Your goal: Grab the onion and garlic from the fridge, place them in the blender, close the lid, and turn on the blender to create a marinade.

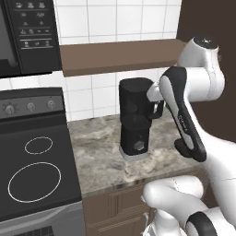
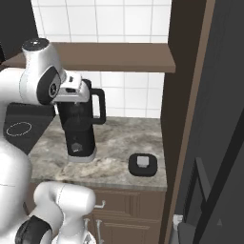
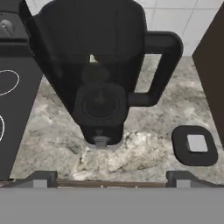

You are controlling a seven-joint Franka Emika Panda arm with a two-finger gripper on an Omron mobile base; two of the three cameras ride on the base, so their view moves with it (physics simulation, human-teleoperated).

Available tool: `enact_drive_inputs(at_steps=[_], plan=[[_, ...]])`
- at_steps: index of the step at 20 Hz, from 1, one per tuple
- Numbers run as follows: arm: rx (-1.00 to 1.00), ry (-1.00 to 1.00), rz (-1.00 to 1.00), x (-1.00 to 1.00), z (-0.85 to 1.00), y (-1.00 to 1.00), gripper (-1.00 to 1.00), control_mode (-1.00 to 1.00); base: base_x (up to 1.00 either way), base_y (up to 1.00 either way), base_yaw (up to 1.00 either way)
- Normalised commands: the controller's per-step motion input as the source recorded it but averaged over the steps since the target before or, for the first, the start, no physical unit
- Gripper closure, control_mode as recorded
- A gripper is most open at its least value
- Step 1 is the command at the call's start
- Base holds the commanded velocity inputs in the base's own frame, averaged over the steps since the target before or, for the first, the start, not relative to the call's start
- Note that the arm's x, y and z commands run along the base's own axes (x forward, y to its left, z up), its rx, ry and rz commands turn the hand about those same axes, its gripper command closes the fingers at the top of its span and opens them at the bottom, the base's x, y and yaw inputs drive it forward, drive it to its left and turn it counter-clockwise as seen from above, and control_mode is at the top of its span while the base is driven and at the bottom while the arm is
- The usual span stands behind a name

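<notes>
On the counter [image 2: 119, 138], unlabelled blender [image 2: 78, 128], lid [image 2: 143, 164].

Black blender [image 1: 135, 120]; black lid [image 2: 143, 164], grey square centre; mottled grey-brown counter [image 1: 99, 159]; white tiled wall [image 1: 110, 18].

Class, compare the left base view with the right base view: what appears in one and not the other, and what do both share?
Left base view alone: the stove's knob panel, and the black microwave above it.
Right base view alone: the grey fridge at the right edge.
Both: the blender standing on the marble counter, the lid lying flat to the right of it, the stove top, the brown shelf, the tiled wall and the white arm.
</notes>
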Motion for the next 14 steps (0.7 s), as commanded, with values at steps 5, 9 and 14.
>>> enact_drive_inputs(at_steps=[5,9,14], plan=[[0.08,-0.33,-0.07,-0.68,-0.48,-0.27,-1.00,-1.00,0.00,0.00,0.00],[0.00,-0.03,0.00,-0.02,0.00,0.00,-1.00,-1.00,0.00,0.00,0.00],[-0.01,0.00,0.00,-0.02,0.00,0.00,-1.00,-1.00,0.00,0.00,0.00]])
